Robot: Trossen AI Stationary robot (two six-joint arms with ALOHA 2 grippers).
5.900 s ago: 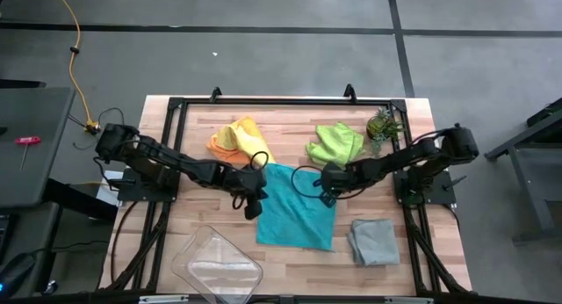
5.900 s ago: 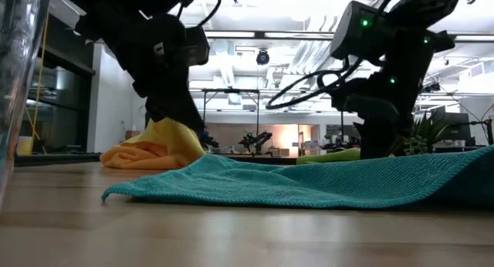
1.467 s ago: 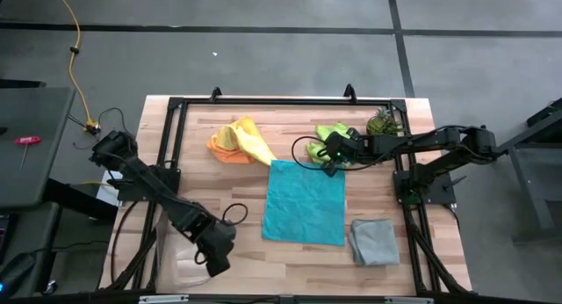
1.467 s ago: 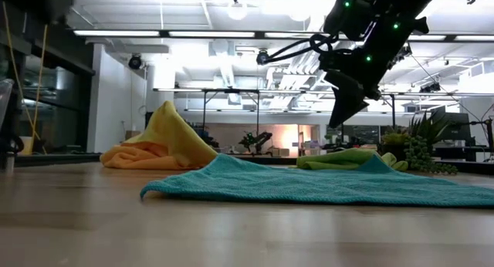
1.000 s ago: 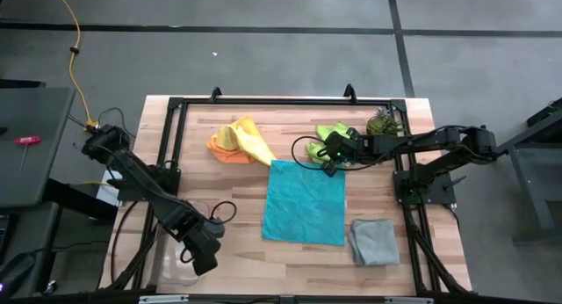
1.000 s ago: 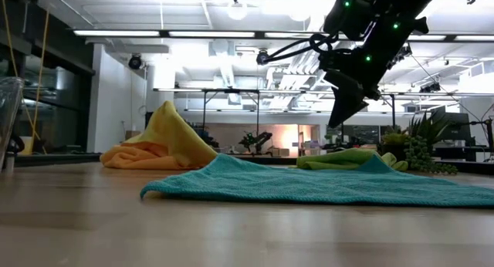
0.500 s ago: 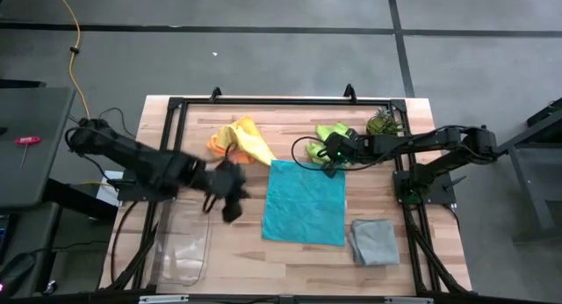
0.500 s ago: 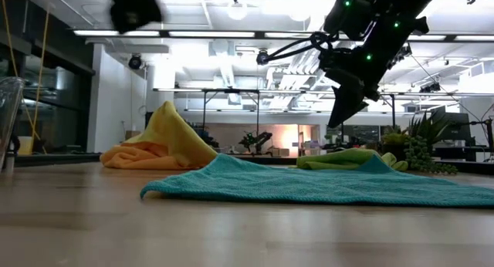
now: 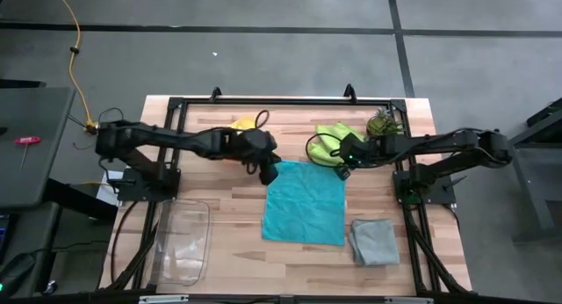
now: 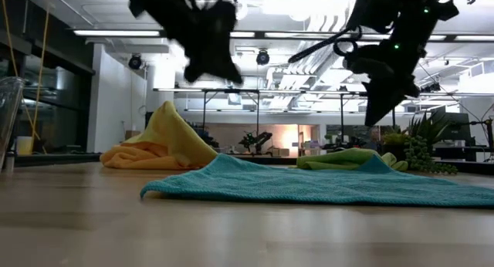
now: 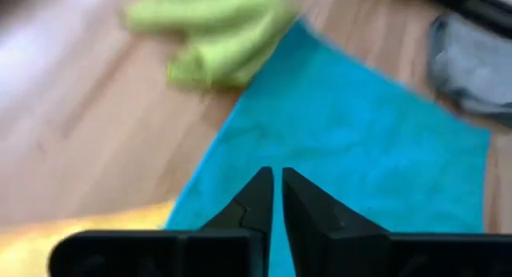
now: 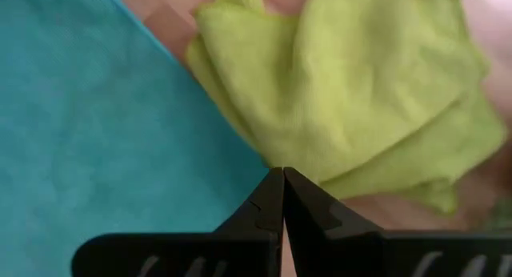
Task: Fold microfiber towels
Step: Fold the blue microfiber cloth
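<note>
The teal blue towel (image 9: 304, 203) lies spread flat on the table's middle; it also shows in the low view (image 10: 309, 186). My left gripper (image 9: 268, 173) is shut and hangs in the air over the towel's far left corner (image 11: 240, 141). My right gripper (image 9: 342, 171) is shut and hangs over the far right corner, at the edge of the crumpled lime green towel (image 12: 360, 93). The yellow towel (image 10: 176, 136) and orange towel (image 10: 127, 155) lie heaped at the far left, largely hidden under my left arm in the high view. The grey towel (image 9: 373, 241) lies folded at the near right.
A clear plastic tray (image 9: 180, 251) stands at the near left corner. A small spiky green plant (image 9: 382, 124) stands at the far right behind the lime green towel. A black frame (image 9: 263, 100) runs around the table top.
My left gripper has swung from beside the tray at the near left, toward the far edge and the right, to above the teal towel's far left corner. My right gripper has shifted a little toward the right and far edges. The teal towel has been shifted and straightened; the other towels have stayed still.
</note>
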